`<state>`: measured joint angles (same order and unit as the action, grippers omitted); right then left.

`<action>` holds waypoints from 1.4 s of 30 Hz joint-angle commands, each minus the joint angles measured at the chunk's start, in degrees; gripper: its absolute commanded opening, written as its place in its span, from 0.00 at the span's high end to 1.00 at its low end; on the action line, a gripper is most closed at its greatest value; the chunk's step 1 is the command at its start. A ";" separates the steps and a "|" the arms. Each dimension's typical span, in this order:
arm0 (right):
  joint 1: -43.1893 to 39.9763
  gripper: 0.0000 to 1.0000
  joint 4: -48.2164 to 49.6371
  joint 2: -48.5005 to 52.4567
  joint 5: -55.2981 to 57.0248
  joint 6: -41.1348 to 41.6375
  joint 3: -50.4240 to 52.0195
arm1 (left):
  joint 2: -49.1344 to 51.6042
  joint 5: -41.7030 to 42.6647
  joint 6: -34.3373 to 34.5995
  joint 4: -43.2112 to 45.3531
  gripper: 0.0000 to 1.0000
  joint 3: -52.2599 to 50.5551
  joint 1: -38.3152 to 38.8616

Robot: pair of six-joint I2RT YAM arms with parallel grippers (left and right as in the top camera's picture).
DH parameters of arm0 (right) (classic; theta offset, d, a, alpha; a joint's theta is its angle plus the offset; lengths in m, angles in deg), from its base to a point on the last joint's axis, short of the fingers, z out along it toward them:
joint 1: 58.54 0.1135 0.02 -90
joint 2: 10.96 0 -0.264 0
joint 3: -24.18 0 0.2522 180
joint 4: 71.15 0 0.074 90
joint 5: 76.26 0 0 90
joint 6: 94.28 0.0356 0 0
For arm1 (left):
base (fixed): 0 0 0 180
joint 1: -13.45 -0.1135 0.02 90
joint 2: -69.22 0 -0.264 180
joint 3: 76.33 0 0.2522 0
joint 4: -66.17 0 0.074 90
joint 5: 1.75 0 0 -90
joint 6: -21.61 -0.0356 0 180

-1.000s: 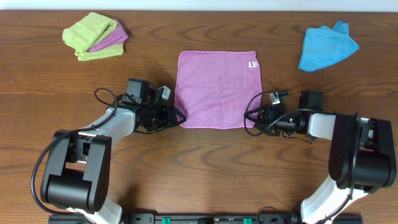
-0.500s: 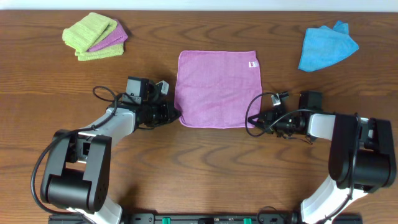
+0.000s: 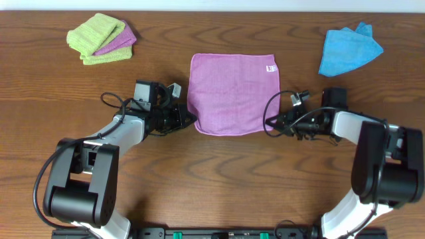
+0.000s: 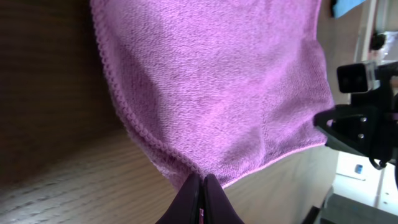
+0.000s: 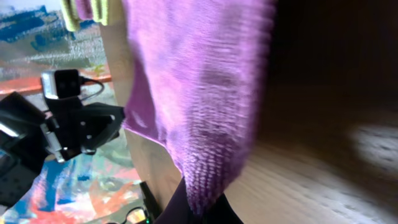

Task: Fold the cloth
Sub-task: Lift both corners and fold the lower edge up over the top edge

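Observation:
The purple cloth (image 3: 232,93) lies spread flat mid-table, its small white tag (image 3: 269,68) at the far right corner. My left gripper (image 3: 193,122) is shut on the cloth's near left corner. In the left wrist view the dark fingertips (image 4: 202,182) pinch the stitched hem of the cloth (image 4: 211,81). On the other side, my right gripper (image 3: 268,126) is shut on the near right corner. The right wrist view shows the cloth (image 5: 199,93) bunched and rising out of the closed right gripper (image 5: 200,208). Both corners look slightly lifted off the wood.
A stack of folded lime-green cloths with a purple one between them (image 3: 101,38) sits at the far left. A crumpled bright blue cloth (image 3: 350,50) lies at the far right. The brown wooden table (image 3: 219,179) runs bare between the arm bases.
Both grippers have closed on the cloth's near corners. The near edge has drawn slightly away from the front, and the right arm has shifted a little toward the back.

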<state>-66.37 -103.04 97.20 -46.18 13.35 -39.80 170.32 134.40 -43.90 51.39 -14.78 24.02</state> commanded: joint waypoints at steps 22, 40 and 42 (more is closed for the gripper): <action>1.60 0.99 -1.75 -7.10 14.73 -0.28 -11.30 | 2.45 -11.28 -1.77 7.19 0.94 14.19 2.21; 5.11 0.98 4.42 -2.45 21.99 1.66 -15.06 | 8.31 -15.54 -7.82 8.02 0.94 21.79 1.95; 6.14 0.98 4.46 -0.44 22.05 1.64 -17.07 | 8.31 -16.76 -8.41 8.02 0.94 21.88 1.70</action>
<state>-61.93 -98.78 94.73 -24.78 14.37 -54.66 177.49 120.17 -49.91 59.63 5.81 26.25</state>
